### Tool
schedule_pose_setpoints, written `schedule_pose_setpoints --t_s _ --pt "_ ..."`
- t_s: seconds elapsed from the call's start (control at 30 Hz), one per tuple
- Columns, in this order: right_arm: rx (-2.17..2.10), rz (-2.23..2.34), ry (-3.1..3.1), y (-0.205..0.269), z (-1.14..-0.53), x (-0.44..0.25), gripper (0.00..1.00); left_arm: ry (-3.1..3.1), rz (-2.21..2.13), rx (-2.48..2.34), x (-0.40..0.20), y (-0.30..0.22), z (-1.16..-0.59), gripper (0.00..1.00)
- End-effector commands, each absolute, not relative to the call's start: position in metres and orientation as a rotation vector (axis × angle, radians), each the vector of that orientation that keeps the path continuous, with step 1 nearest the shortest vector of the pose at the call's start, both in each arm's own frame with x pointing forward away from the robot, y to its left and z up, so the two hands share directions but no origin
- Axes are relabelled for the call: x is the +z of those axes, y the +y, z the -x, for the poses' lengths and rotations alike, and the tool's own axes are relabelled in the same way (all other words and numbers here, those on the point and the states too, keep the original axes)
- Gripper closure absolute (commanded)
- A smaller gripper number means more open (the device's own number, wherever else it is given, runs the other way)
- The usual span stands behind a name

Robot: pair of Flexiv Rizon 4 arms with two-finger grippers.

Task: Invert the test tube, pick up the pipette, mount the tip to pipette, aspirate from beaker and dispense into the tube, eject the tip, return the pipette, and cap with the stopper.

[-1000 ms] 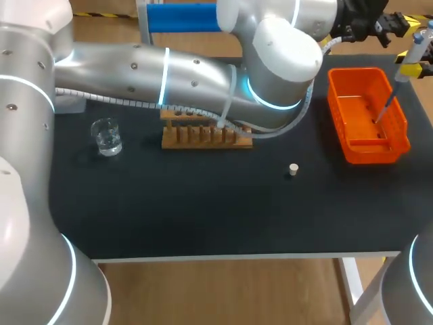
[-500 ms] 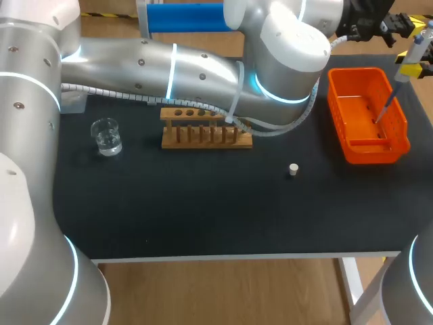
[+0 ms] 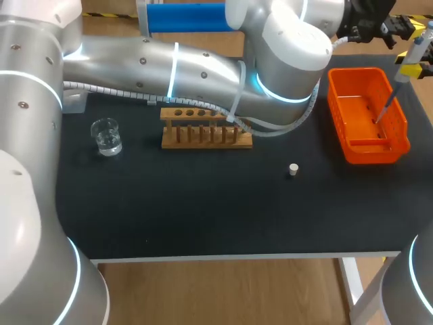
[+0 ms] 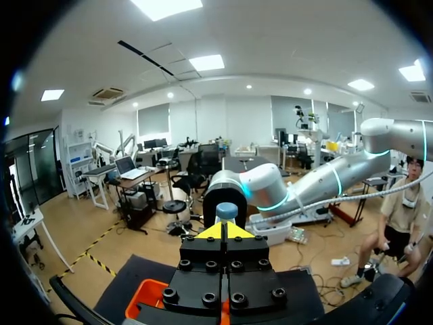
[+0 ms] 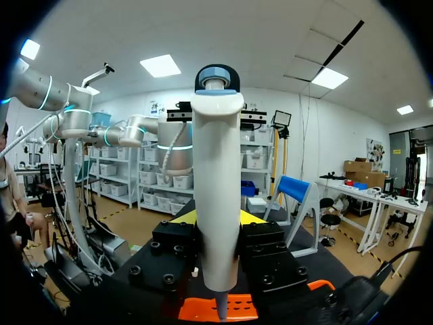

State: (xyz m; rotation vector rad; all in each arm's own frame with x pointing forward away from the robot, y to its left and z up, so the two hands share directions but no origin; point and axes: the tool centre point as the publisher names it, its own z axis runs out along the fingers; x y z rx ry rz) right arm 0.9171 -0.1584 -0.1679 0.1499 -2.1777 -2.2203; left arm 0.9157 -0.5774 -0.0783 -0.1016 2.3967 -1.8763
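Observation:
My right gripper is shut on the white pipette and holds it upright over the orange bin; its thin tip points down into the bin. In the right wrist view the pipette stands between the fingers. My left arm reaches across the table's back, and its gripper is shut and empty beside the pipette's blue button. The beaker stands at the left, the wooden rack mid-table, the small stopper in front of it. I cannot make out the test tube.
The left arm's big elbow and its cable hang over the rack's back right. A blue-and-white stand sits at the table's far edge. The bin lies close to the right edge.
The left arm has shifted slightly toward the far right, uncovering more of the rack. The right gripper and the pipette have kept their place.

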Motion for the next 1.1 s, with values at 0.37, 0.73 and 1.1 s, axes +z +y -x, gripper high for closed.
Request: schedule_pose_setpoints --t_s 0.37,0.73,1.1 --pt "-2.219 -0.152 -2.179 -0.159 -0.917 -0.167 1.0 2.171 0.091 -2.13 -0.088 -0.582 -0.917 1.0" --pt "-2.219 -0.152 -2.179 -0.159 -0.917 -0.167 1.0 2.17 0.103 -2.132 -0.093 -0.58 -0.916 1.0" --pt "-2.219 -0.152 -2.179 -0.159 -0.917 -0.167 1.0 2.147 0.079 -2.153 -0.099 -0.582 -0.915 1.0"
